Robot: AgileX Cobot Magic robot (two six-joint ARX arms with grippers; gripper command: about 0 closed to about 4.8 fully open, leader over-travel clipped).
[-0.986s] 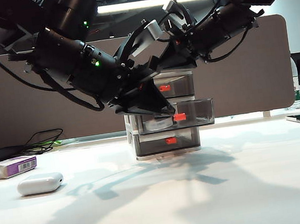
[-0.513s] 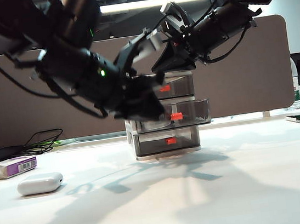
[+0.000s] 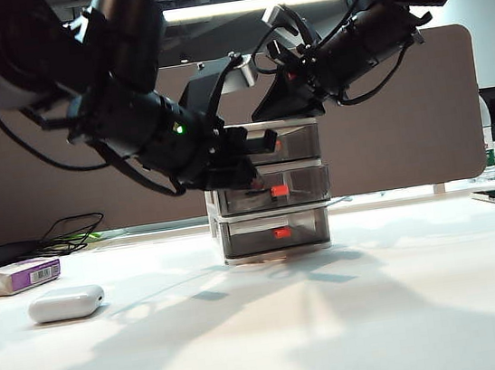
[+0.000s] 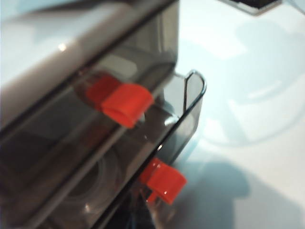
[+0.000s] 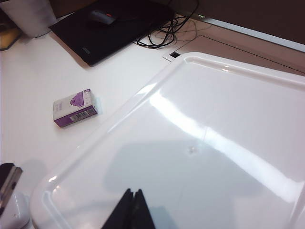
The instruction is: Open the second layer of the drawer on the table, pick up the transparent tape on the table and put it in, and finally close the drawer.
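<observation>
- Second layer of the drawer (image 3: 271,189): pushed nearly flush since a second ago; closing step in hand.
- Transparent tape (image 4: 97,183): inside it.
- Left pincer (image 3: 252,184): together, at the drawer front; final push needed.
- Right pincer (image 5: 131,210): together, resting on the cabinet top (image 5: 200,143).

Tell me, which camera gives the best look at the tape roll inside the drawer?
The left wrist view: the transparent tape shows as a faint ring through the smoky wall of the second layer of the drawer. The exterior view gives only a pale blur there; the right wrist view shows none of it.
</observation>
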